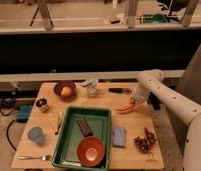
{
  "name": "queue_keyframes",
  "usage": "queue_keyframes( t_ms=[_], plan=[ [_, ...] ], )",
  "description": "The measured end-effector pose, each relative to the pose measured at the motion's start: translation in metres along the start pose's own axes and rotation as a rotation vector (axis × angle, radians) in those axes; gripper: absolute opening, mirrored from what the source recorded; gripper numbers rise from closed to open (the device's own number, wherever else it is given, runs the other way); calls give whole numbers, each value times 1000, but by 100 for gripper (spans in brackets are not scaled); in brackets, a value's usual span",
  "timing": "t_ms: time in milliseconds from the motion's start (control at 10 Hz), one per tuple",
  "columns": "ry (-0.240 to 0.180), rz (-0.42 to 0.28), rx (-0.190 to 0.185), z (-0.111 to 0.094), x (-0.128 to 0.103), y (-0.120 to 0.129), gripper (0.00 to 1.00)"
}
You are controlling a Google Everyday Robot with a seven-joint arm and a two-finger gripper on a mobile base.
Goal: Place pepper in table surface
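Observation:
The pepper (pixel 125 107) is a slender orange-red shape lying low over the pale wood table surface (pixel 106 102), right of centre. Its right end meets my gripper (pixel 134 102), which reaches in from the right on a white arm and points down and left. Where the pepper meets the gripper is hidden, and I cannot tell if it rests on the wood.
A green tray (pixel 69 137) holds a red-orange bowl (pixel 90 150) and a dark bar (pixel 84 126). A purple bowl with an orange fruit (pixel 66 91), a white cup (pixel 90 86) and a black-handled tool (pixel 119 90) line the back. A blue sponge (pixel 119 136) and grapes (pixel 145 141) lie front right.

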Motion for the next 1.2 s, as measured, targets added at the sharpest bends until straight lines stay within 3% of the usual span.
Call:
queue_keyframes(
  t_ms=[100, 400, 700, 1000, 1200],
  plan=[
    [-1, 0, 0, 0, -1, 0, 65],
    [-1, -1, -2, -2, -2, 2, 53],
    [-2, -10, -2, -4, -4, 1, 52],
    [9, -13, 3, -2, 2, 6, 28],
    [10, -19, 3, 3, -1, 7, 26]
  ],
)
